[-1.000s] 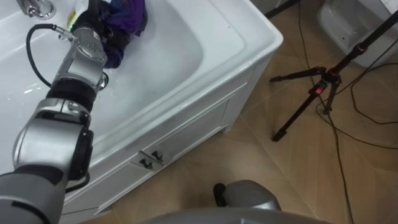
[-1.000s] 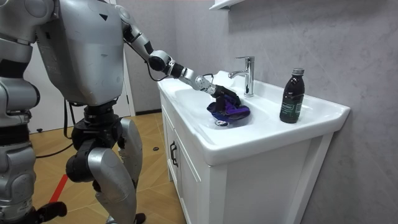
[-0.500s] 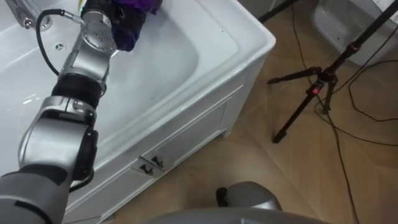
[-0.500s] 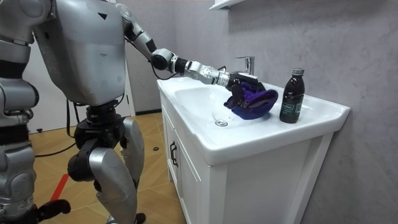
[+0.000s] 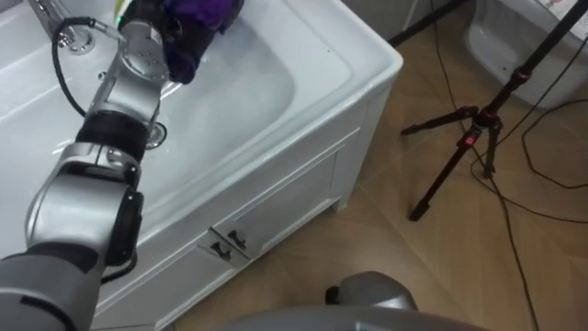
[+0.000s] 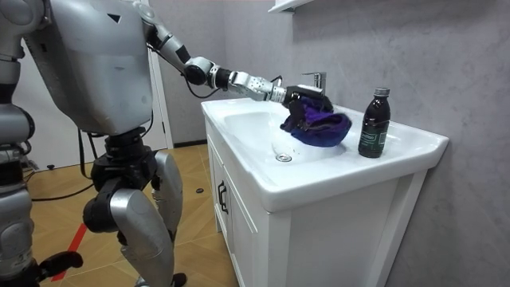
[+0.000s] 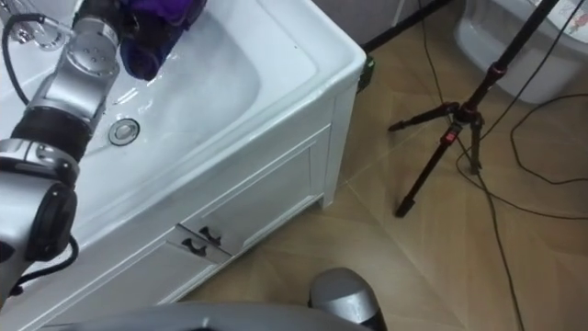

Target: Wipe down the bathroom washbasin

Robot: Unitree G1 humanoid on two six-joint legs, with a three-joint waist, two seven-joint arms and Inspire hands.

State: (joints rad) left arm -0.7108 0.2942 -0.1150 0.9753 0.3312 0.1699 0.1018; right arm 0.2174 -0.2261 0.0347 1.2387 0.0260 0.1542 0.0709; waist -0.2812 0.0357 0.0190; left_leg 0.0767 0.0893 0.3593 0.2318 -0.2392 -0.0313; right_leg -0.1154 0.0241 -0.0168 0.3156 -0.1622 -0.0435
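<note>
The white basin tops a white cabinet at my left. My left arm reaches over it, and my left hand is shut on a bunched purple cloth. In the room view the left hand holds the purple cloth above the bowl's far side, just in front of the chrome faucet. The drain lies uncovered below my forearm. My right hand hangs low at the room view's left edge.
A dark bottle stands on the basin's rim beyond the cloth. The cabinet front carries two small dark handles. On the tiled floor at my right stand a black tripod, trailing cables and a white fixture.
My left hand has lifted the purple cloth from the bowl near the drain up and across to the far side by the faucet. The eye view has shifted slightly.
</note>
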